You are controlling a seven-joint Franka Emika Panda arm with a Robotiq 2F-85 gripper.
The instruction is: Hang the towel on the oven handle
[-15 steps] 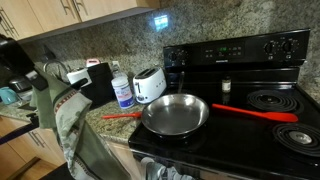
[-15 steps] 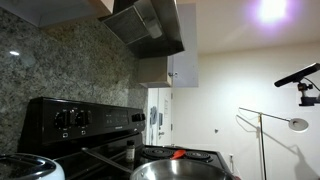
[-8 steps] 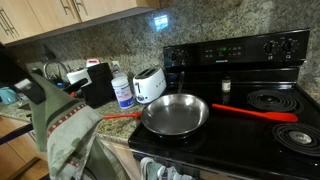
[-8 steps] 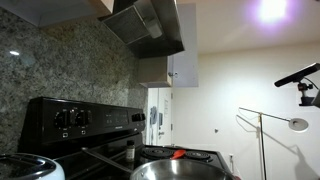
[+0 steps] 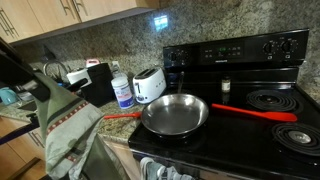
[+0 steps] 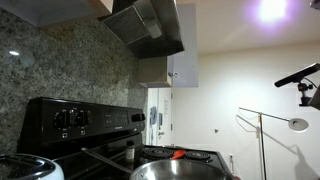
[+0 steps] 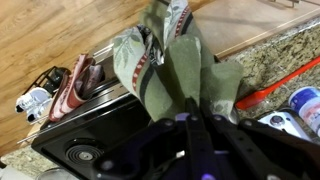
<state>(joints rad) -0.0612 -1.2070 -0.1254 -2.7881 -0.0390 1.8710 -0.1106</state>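
Note:
My gripper (image 5: 44,86) is at the left in an exterior view, in front of the counter, shut on a green towel (image 5: 72,130) with a red pattern. The towel hangs bunched below it, left of the black stove (image 5: 235,52). In the wrist view the fingers (image 7: 190,108) pinch the towel (image 7: 165,60), which spreads upward in the picture over the black appliance front (image 7: 100,135). I cannot make out the oven handle for sure; pale shapes show at the stove's front bottom edge (image 5: 160,170). The towel and gripper are out of view in the exterior view that faces the stove's back panel.
A steel pan (image 5: 176,114) and a red spatula (image 5: 255,112) lie on the stove. A white toaster (image 5: 149,84), a bottle (image 5: 122,90) and a dark box (image 5: 98,80) stand on the granite counter. The range hood (image 6: 145,25) and stove panel (image 6: 80,120) show in an exterior view.
The arm has shifted and the towel has bunched up and swung a little to the left over the last second. It has hardly moved in the last half second.

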